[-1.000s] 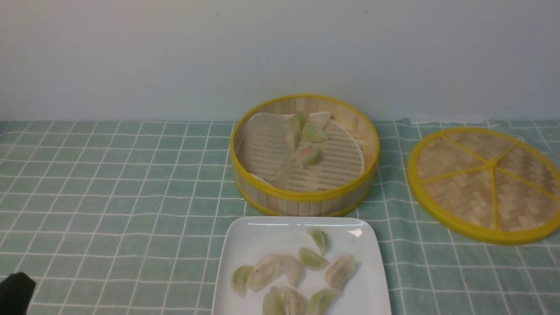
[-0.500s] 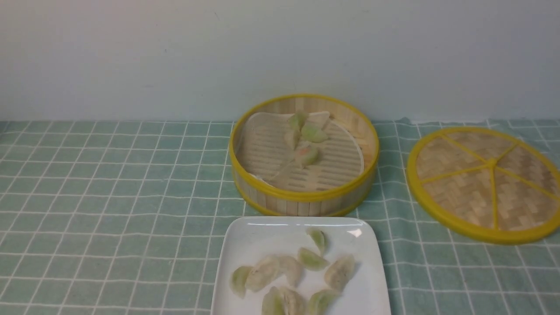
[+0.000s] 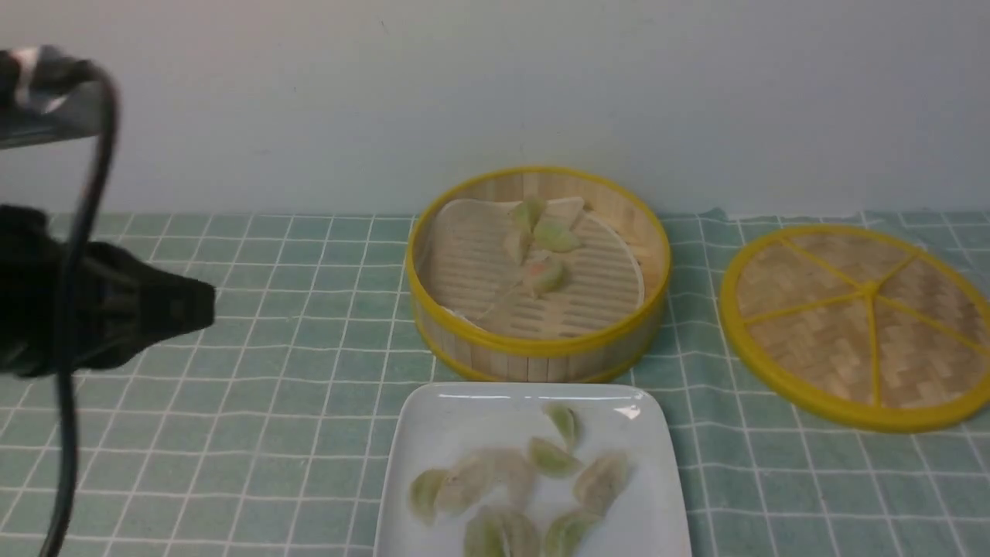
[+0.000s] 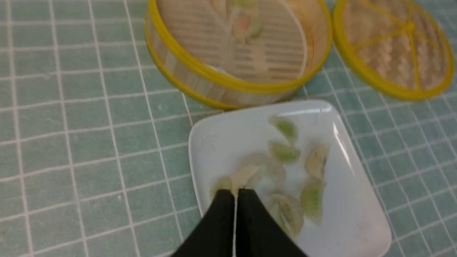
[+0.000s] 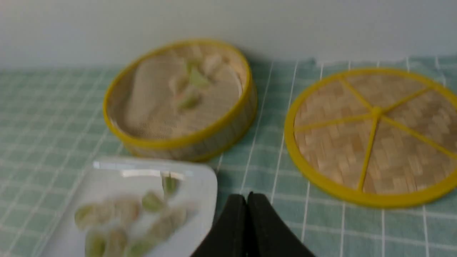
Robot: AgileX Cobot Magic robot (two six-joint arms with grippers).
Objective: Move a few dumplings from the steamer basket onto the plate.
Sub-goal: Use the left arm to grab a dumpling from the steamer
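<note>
Front view: steamer basket [image 3: 534,346] sits mid-table on a green checked cloth [image 3: 232,402], just beyond the far edge of the plate [image 3: 456,422], the two close together. A small cluster of dumplings [image 3: 555,236] lies on the liner toward the basket's far side. The one nearest the middle shows a pinkish-orange centre. Plate at the near edge, partly cut off by the frame, carrying a larger group of plated dumplings [image 3: 599,481], pale green and whitish, some overlapping. Woven lid [image 3: 858,325] lies flat to the right of the basket, apart from it. Left gripper [image 3: 207,305] hangs above the cloth well left of the basket, tips pointing right, with a black cable [image 3: 81,232] looping in front of the arm. Left wrist view: its jaws pressed together, nothing between them. Right wrist view: right gripper [image 5: 247,196] likewise closed and empty, seen against the cloth just right of the plate. It does not appear in the front view.
</note>
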